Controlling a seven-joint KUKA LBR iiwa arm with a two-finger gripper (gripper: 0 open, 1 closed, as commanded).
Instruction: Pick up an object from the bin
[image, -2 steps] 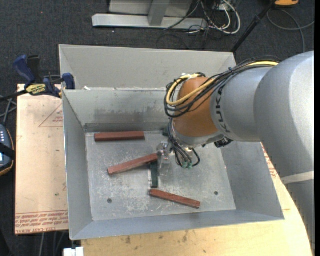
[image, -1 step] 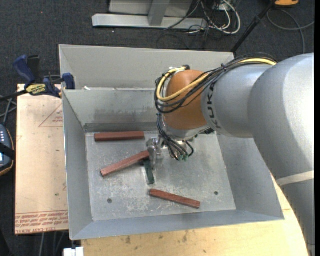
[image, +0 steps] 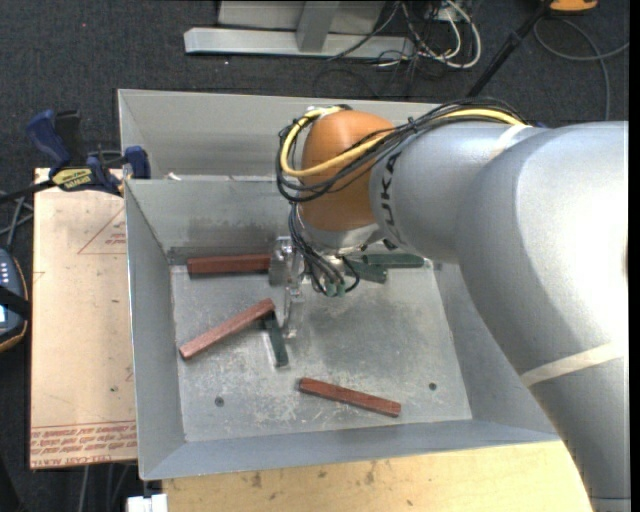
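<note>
The grey metal bin (image: 150, 300) has sloping walls and a flat, scuffed floor on which a few slim sticks lie well spread out. Farthest left, at the foot of the back wall, a red-brown wooden stick (image: 228, 265) lies flat and nearly level across the view. Below it, a second red-brown stick (image: 225, 330) lies slanted, its left end lower towards the front and its right end raised towards the middle of the floor. At that right end, a short dark green stick (image: 276, 345) lies steeply angled, its upper end touching or just beside the slanted stick's tip. The claw (image: 288, 322) hangs directly above this meeting point, pointing straight down with its tip at the green stick's upper end. I cannot tell whether the claw is spread or pressed together, and nothing can be seen pinched in it. Nearer the front wall and a little to the right, a third red-brown stick (image: 348, 397) lies on its own, sloping slightly down to the right. At the back, a longer dark green stick (image: 392, 262) pokes out from beneath the wrist. The wrist's orange cover (image: 340, 165), looped with yellow and black cables, leads into the thick silver arm (image: 520, 230) reaching in from the right.
</note>
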